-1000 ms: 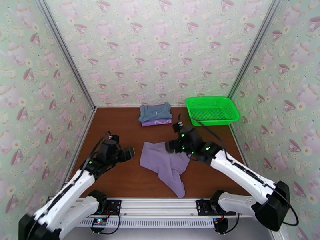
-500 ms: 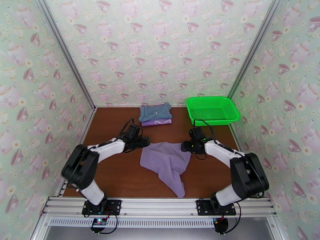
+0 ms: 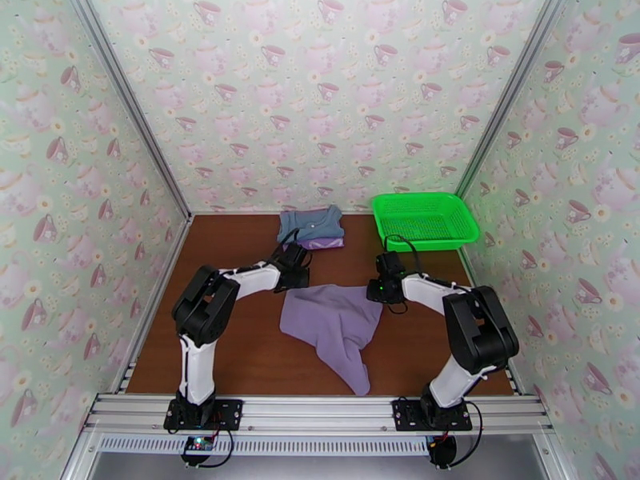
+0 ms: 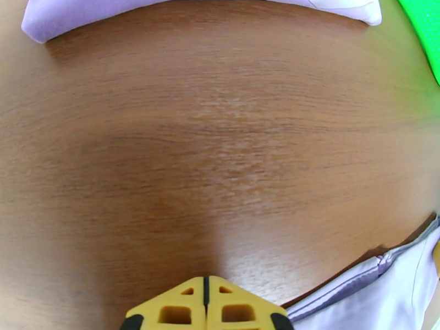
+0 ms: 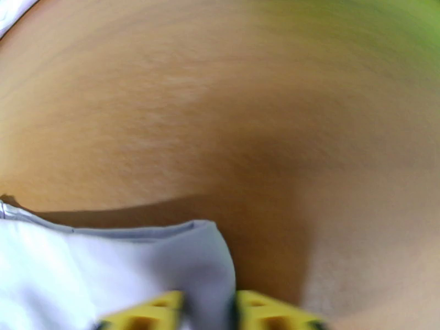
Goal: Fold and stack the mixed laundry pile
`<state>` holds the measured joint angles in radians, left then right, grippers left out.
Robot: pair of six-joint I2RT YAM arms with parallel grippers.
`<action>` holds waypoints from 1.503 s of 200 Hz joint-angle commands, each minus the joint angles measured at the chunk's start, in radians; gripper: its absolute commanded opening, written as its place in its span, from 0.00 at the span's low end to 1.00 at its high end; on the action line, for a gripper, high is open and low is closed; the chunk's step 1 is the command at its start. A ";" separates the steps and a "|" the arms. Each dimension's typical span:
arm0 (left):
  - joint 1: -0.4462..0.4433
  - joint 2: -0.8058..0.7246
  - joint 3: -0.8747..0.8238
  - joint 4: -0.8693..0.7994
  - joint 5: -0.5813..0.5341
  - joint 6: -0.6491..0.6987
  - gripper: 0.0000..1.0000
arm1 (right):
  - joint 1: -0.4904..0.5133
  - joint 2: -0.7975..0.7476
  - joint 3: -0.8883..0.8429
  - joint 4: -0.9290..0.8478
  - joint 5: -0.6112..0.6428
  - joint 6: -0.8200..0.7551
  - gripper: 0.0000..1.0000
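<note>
Top external view: the dusty blue-grey garment [image 3: 310, 224] lies folded atop the purple shirt [image 3: 324, 243] at the back of the table [image 3: 240, 346], so two look done. The pale lavender garment [image 3: 332, 322] lies unfolded mid-table; the right gripper [image 3: 382, 291] is still open at its far right corner, and the left gripper [image 3: 298, 278] is closed empty beside the other.

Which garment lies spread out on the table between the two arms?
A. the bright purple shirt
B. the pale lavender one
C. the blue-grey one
B: the pale lavender garment lies loose in the middle, while the blue-grey garment sits folded on the purple shirt at the back.
</note>
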<state>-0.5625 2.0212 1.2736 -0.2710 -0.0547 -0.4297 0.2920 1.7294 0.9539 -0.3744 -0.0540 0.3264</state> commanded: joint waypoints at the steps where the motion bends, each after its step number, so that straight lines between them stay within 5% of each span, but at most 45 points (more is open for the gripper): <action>1: -0.017 -0.032 -0.062 -0.014 0.020 -0.006 0.00 | 0.006 0.010 0.061 0.010 -0.094 -0.023 0.00; 77: -0.004 -0.572 0.013 -0.149 -0.156 0.215 0.00 | 0.007 -0.347 0.311 -0.111 -0.143 -0.219 0.00; 134: 0.046 -0.711 0.034 -0.200 -0.115 0.228 0.00 | 0.006 -0.378 0.420 -0.130 -0.320 -0.304 0.00; 149: 0.049 -0.702 -0.008 -0.180 -0.044 0.212 0.08 | 0.006 -0.371 0.426 -0.140 -0.340 -0.313 0.00; 154: 0.050 -0.698 -0.022 -0.165 -0.015 0.206 0.16 | 0.006 -0.370 0.427 -0.143 -0.348 -0.316 0.00; 170: 0.050 -0.677 -0.065 -0.106 0.085 0.183 0.65 | 0.007 -0.365 0.427 -0.154 -0.388 -0.324 0.00; 198: 0.040 -0.630 -0.102 0.071 0.328 0.190 0.99 | 0.007 -0.357 0.438 -0.205 -0.480 -0.355 0.00; 225: 0.012 -0.554 -0.056 0.197 0.635 0.395 1.00 | 0.007 -0.358 0.447 -0.276 -0.557 -0.416 0.00; 259: 0.014 -0.469 -0.086 0.424 0.718 0.645 1.00 | 0.007 -0.363 0.458 -0.366 -0.607 -0.501 0.00; 300: 0.051 -0.327 0.028 0.546 0.946 0.642 1.00 | 0.007 -0.355 0.474 -0.429 -0.662 -0.575 0.00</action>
<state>-0.5301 1.6253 1.2137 0.1436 0.6945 0.1543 0.2951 1.3712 1.3785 -0.7357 -0.6418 -0.1730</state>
